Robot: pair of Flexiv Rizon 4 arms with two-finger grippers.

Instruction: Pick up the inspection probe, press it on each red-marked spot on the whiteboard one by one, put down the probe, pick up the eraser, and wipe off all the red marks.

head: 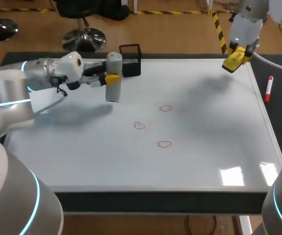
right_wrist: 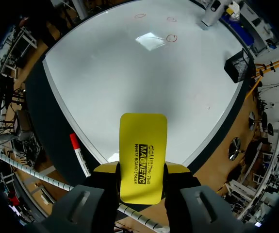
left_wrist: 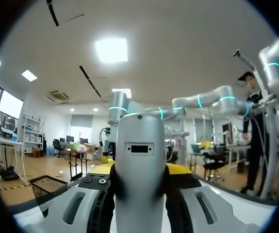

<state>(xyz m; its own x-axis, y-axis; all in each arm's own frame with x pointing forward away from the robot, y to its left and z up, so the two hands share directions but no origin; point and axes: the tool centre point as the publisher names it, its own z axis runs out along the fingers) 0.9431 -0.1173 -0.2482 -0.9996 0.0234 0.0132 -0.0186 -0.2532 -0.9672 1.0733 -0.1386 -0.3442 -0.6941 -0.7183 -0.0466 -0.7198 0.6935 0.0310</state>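
Observation:
The grey inspection probe (head: 113,77) stands upright over the whiteboard's far left part, and my left gripper (head: 112,78) is shut on it from the left. In the left wrist view the probe (left_wrist: 139,165) fills the space between the fingers. My right gripper (head: 239,58) hangs above the whiteboard's far right corner, shut on the yellow eraser (head: 233,60). The eraser (right_wrist: 142,158) sticks out ahead of the fingers in the right wrist view. Three red marks lie mid-board: one (head: 166,108) farther back, one (head: 139,126) to the left, one (head: 164,144) nearer.
A black mesh holder (head: 130,59) stands at the whiteboard's (head: 204,147) far edge, just right of the probe. A red marker (head: 268,89) lies on the dark mat beyond the board's right edge.

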